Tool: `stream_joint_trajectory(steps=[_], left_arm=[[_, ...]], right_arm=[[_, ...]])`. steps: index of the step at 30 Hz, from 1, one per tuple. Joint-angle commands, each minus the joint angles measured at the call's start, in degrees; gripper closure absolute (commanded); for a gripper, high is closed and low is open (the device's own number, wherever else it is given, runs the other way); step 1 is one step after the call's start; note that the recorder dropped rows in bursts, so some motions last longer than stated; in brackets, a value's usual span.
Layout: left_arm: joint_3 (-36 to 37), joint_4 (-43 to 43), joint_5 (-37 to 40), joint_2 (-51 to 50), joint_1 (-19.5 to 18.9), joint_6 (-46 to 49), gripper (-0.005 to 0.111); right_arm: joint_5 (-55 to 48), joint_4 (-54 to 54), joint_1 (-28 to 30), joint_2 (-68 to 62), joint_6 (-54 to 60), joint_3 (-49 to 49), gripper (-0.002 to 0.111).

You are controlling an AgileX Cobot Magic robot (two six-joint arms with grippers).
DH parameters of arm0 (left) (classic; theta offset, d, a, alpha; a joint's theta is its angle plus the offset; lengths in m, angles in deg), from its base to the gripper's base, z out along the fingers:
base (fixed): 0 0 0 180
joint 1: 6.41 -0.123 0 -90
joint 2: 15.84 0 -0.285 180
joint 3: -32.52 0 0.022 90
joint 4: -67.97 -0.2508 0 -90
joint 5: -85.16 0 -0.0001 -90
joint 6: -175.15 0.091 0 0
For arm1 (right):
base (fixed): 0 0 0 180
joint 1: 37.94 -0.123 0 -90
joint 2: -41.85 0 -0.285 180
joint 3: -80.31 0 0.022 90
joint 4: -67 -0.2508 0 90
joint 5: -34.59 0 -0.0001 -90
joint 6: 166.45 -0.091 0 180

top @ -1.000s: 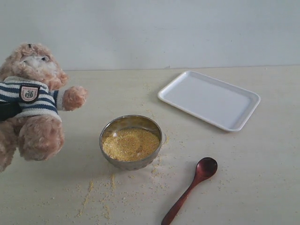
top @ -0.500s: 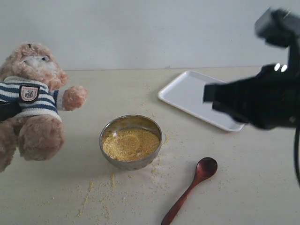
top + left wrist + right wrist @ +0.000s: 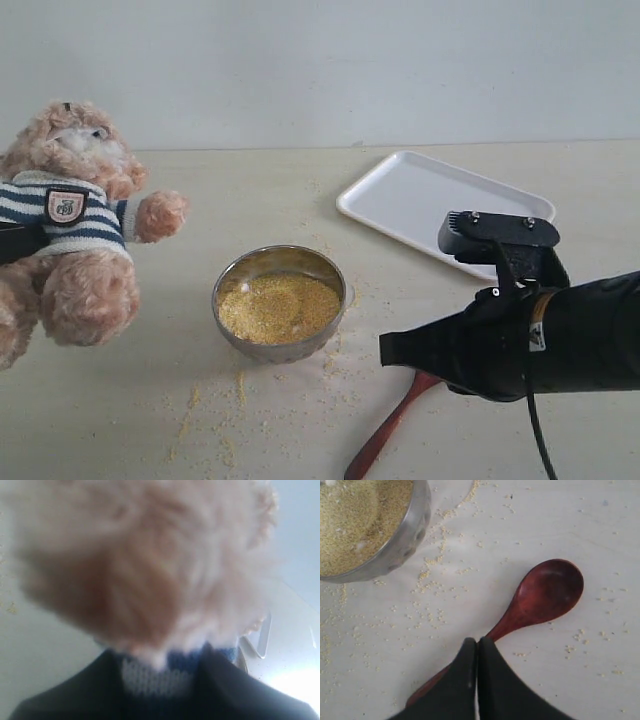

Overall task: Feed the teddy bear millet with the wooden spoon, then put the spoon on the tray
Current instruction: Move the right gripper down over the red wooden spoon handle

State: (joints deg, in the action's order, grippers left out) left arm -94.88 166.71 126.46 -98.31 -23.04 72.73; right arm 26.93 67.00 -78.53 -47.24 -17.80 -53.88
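Over the wooden spoon handle, right tool closed, empty; left tool tight on teddy bear; bowl rim near.

I have the teddy bear at the left edge of the frame: fluffy, light brown, in a navy-and-white striped shirt with a shield badge, upright, one arm stretched toward the middle. The millet lies as fine yellow grain in the steel bowl at centre, with loose grains strewn on the tabletop around it. The wooden spoon, dark reddish-brown, lies flat to the lower right of the bowl, hollow up. The white tray sits flat at upper right.
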Motion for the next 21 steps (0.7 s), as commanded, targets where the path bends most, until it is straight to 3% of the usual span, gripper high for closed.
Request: stream_joint_trajectory(steps=[1, 5, 7, 13, 18, 21], left_arm=[[-0.34, 1.20, 0.82, -0.06, -0.21, -0.22, 0.102], [-0.34, 1.20, 0.82, -0.06, -0.21, -0.22, 0.102], [-0.34, 1.20, 0.82, -0.06, -0.21, -0.22, 0.102], [-0.34, 1.20, 0.70, -0.06, -0.21, 0.01, 0.102], [-0.34, 1.20, 1.45, -0.06, -0.21, 0.01, 0.102], [-0.34, 1.20, 2.71, -0.06, -0.21, 0.01, 0.102]], right_arm=[[1.30, 0.51, -0.11, -0.06, 2.27, 0.04, 0.093], [1.30, 0.51, -0.11, -0.06, 4.05, 0.04, 0.056], [1.30, 0.51, -0.41, -0.06, 4.28, 0.04, 0.049], [3.24, 0.74, -5.73, -2.58, 4.28, -3.20, 0.049], [-19.40, 2.47, -2.28, -10.16, 4.62, -15.63, 0.049], [-22.38, 10.42, -2.40, -9.83, 2.86, -18.23, 0.049]])
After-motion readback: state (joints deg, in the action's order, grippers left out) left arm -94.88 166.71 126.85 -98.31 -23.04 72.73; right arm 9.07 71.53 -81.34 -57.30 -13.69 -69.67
